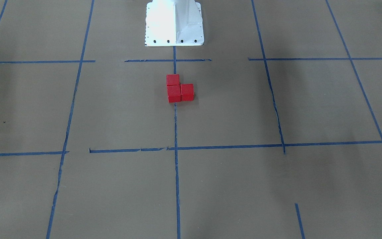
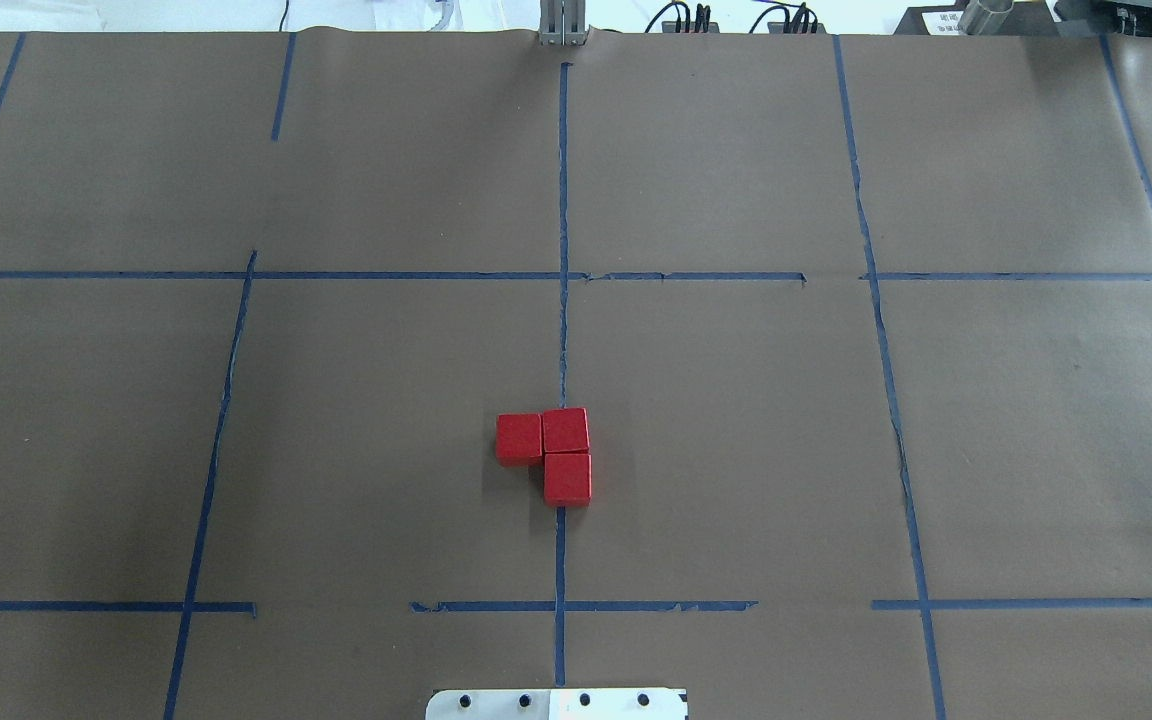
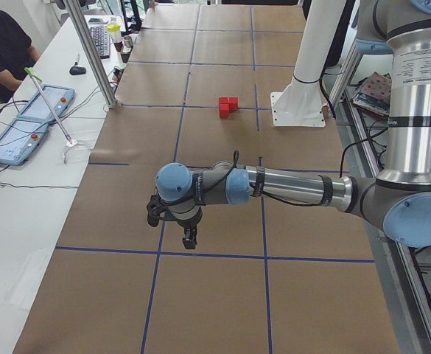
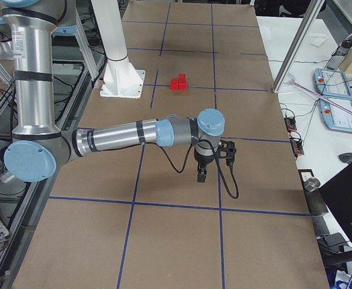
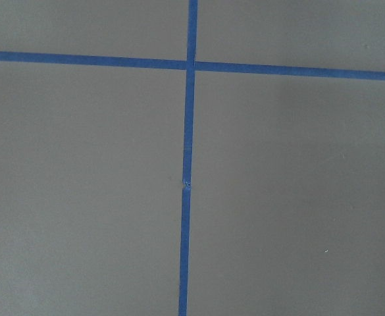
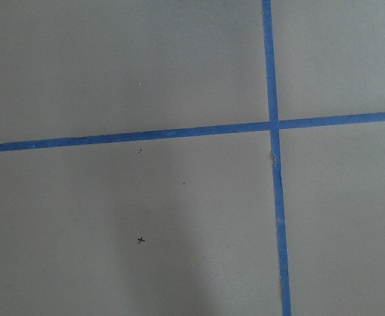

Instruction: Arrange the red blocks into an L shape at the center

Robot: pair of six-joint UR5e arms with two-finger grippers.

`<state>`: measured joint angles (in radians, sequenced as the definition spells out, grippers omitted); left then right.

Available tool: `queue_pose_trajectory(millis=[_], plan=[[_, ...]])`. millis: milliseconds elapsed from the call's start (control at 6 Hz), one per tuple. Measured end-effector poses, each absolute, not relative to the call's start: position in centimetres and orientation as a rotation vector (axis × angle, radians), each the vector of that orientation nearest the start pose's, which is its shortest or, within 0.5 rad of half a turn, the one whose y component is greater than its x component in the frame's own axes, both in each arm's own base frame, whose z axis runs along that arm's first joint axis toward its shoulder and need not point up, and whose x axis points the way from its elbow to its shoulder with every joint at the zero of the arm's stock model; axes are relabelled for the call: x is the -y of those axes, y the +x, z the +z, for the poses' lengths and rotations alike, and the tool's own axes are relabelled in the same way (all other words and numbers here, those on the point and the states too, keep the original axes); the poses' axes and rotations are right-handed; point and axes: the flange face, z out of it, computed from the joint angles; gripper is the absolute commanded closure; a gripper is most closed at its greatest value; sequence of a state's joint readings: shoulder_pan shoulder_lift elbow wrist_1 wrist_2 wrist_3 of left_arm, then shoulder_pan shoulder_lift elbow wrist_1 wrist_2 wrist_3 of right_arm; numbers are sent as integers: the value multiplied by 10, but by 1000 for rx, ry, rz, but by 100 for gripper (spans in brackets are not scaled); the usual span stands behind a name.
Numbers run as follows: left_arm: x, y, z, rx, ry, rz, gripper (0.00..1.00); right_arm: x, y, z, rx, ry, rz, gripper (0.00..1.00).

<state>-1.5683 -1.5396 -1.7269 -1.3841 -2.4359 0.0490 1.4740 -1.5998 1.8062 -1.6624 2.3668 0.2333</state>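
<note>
Overhead exterior: red blocks [image 2: 556, 452], three, touching face to face in an L astride the blue tape line [image 2: 562, 340], at the center [image 2: 636, 440] of the counter [image 2: 1036, 450]. Corner cube on the line, one cube beside it toward the robot's left, one on the robot's side. Base plate [image 2: 556, 703] at the near edge. No arm in frame.

Exterior front-facing: same L, side cube sitting very slightly out of square with the corner cube. White pedestal [image 1: 174, 23] behind.

Exterior left: left end effector [image 3: 189, 240] hanging over bare paper, well apart from the blocks; open or closed, impossible to tell. Person [image 3: 1, 44] seated at a white side table [image 3: 9, 214] bearing teach pendants [image 3: 23, 125].

Exterior right: right end effector [image 4: 201, 176] pointing down over bare paper, equally far from the blocks; state impossible to tell.

Wrist-mounted, left and right: brown paper and tape crossings only; no fingertips, no blocks.

Step, as judged: L apparently formed and centred. Next move, if any: at most a light squaring nudge on the side cube.

Surface: matte brown paper, blue tape grid, torn in places. Room: laboratory, cables and metal posts at the edges.
</note>
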Motion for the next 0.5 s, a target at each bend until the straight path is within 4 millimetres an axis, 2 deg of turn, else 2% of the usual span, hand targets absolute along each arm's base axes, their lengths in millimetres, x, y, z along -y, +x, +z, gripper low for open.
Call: queue_pose_trajectory(millis=[500], plan=[[454, -60, 615, -806, -7, 40, 0, 470, 21, 563, 803, -15, 89, 0]])
